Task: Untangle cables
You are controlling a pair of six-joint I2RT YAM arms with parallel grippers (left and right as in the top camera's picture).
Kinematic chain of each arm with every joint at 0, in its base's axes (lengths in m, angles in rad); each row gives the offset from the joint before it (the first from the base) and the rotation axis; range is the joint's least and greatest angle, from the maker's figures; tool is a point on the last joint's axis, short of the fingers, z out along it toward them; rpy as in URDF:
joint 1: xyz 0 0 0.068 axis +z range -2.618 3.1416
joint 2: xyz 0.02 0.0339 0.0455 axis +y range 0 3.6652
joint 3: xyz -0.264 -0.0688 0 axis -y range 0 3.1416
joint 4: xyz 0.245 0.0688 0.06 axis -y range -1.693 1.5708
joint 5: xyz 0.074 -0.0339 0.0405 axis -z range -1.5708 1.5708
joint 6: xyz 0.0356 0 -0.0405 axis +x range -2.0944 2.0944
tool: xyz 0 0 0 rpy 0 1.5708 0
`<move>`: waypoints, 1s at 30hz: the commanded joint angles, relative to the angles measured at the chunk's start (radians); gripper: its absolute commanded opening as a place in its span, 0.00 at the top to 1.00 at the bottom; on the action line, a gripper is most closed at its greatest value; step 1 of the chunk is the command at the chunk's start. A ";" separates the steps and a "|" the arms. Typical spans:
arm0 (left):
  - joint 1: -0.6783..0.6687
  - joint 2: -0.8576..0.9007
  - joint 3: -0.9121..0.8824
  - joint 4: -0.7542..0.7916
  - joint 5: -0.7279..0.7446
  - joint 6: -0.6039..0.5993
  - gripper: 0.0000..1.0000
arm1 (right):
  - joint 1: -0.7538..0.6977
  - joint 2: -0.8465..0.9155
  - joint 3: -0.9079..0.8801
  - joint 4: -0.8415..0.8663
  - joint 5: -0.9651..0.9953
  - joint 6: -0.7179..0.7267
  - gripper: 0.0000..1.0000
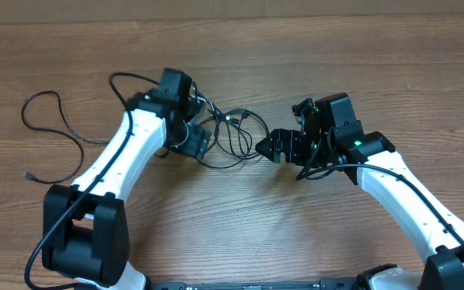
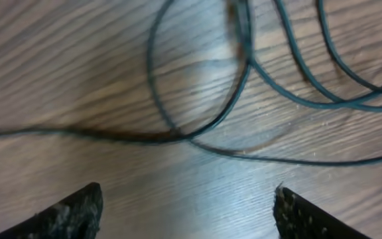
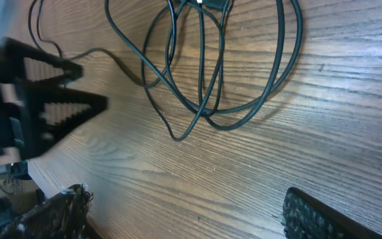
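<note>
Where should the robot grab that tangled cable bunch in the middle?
Probably the outer loop on the right edge of the tangle, taken from above by the open right gripper. There the strand lies flat, apart from the crossings, and closest to that gripper.

Your counter (image 1: 240, 48): brown wood-grain, one surface. On it you have: cables (image 1: 228, 119), thin, black, tangled loops at centre; one loose end (image 1: 61, 113), thin, black, running out of the tangle to your left side.
</note>
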 commanded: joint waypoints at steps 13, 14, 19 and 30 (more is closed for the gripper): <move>-0.058 -0.012 -0.206 0.361 0.119 0.234 0.32 | 0.003 0.004 0.002 -0.003 0.010 -0.005 0.09; -0.058 -0.011 -0.206 0.368 0.119 0.234 0.33 | 0.003 0.004 0.002 -0.003 0.010 -0.005 0.09; -0.059 0.000 -0.206 0.380 0.120 0.233 0.34 | 0.003 0.004 0.002 -0.002 0.010 -0.005 0.09; -0.061 0.092 -0.207 0.383 0.125 0.227 0.30 | 0.003 0.004 0.002 -0.003 0.010 -0.005 0.09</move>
